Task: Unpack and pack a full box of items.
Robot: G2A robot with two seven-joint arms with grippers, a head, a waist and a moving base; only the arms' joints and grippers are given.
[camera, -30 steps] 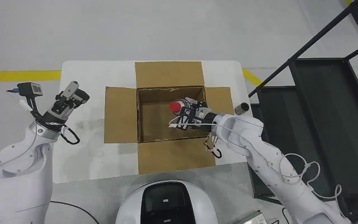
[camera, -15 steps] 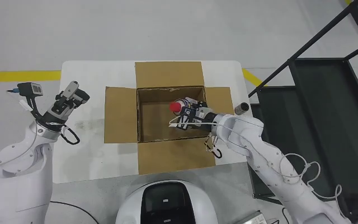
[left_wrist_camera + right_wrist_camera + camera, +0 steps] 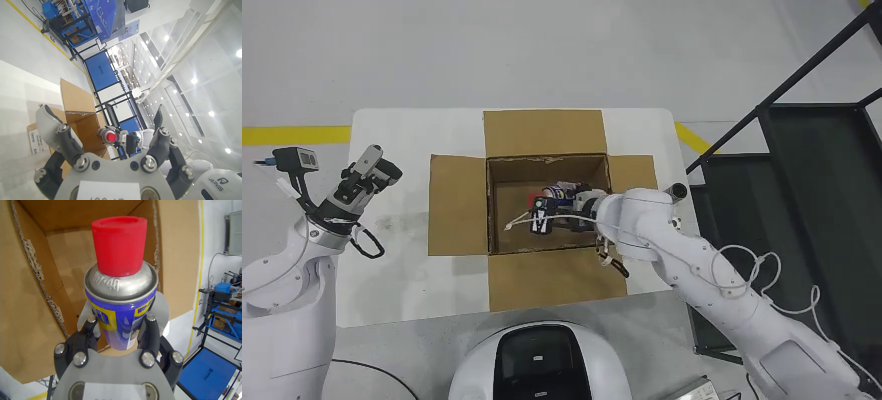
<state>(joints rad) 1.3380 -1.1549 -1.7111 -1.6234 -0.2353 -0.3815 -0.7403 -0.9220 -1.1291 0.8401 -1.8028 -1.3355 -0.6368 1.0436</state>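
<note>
Where the right gripper (image 3: pixel 122 319) clamps its lower body, the spray can (image 3: pixel 119 279) shows a blue wall with yellow panels, a silver domed shoulder and a ribbed red cap. It hangs within the opening of the cardboard box (image 3: pixel 458 205) on the white bench (image 3: pixel 402 140). Over the bench's left edge, the left gripper (image 3: pixel 370 172) holds its fingers apart.

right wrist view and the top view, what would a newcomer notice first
A blue-and-yellow metal spray can with a red plastic cap stands out, clamped in the right claw over the opening of the brown cardboard box. That box sits in the middle of the white table, flaps spread. The left claw is open and empty at the table's left edge.
</note>
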